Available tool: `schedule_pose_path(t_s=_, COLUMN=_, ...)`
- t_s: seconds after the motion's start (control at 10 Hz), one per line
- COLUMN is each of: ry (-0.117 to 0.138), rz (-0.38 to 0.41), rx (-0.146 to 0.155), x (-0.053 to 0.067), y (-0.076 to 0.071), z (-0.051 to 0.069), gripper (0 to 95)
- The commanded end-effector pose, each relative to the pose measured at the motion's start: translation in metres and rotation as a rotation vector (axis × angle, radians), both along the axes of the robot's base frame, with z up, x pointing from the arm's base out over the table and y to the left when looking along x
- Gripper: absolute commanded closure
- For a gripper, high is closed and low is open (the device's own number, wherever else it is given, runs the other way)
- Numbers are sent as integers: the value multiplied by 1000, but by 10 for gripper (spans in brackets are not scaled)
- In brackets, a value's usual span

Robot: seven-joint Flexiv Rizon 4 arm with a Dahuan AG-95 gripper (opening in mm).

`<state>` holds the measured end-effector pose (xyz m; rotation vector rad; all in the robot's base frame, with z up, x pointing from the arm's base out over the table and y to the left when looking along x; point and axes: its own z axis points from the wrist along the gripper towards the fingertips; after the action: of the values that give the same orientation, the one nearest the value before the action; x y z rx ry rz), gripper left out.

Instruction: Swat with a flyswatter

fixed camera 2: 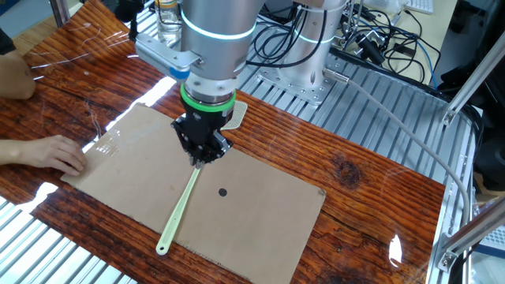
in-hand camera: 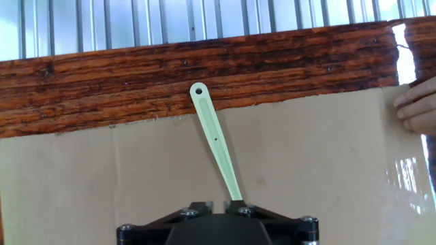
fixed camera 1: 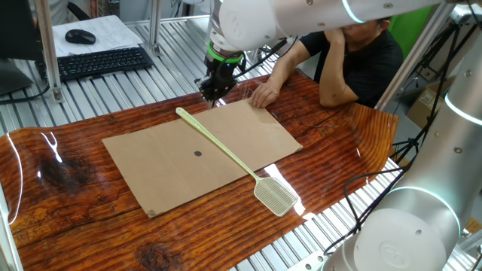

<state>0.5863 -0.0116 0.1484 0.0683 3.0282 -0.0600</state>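
The pale yellow-green flyswatter (fixed camera 1: pixel 226 150) lies flat on a brown cardboard sheet (fixed camera 1: pixel 166 165). Its mesh head (fixed camera 1: pixel 275 196) hangs past the sheet's near right edge, over the wooden table. My gripper (fixed camera 1: pixel 213 94) hangs shut above the sheet, raised clear of the swatter, with nothing between its fingers. In the other fixed view the gripper (fixed camera 2: pixel 203 160) stands over the upper part of the handle (fixed camera 2: pixel 181 209), and the head (fixed camera 2: pixel 235 118) peeks out behind it. In the hand view the handle (in-hand camera: pixel 214 136) runs from its holed end down under the gripper (in-hand camera: pixel 218 202).
A person's hand (fixed camera 1: pixel 263 94) rests on the sheet's far corner, close to my gripper. A small black dot (fixed camera 1: pixel 198 153) marks the middle of the cardboard. A keyboard (fixed camera 1: pixel 102 62) and mouse (fixed camera 1: pixel 80 36) sit at the back left. My own arm's base (fixed camera 1: pixel 407 226) stands front right.
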Motion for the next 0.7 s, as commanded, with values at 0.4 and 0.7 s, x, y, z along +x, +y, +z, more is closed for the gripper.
schedule_pose_path(t_s=0.4, ry=24, rz=45, rx=-13, x=16, y=-5, z=-6, gripper=570)
schedule_pose_path(t_s=0.7, ry=34, rz=58, rx=-10, x=24, y=-10, z=-5, gripper=570)
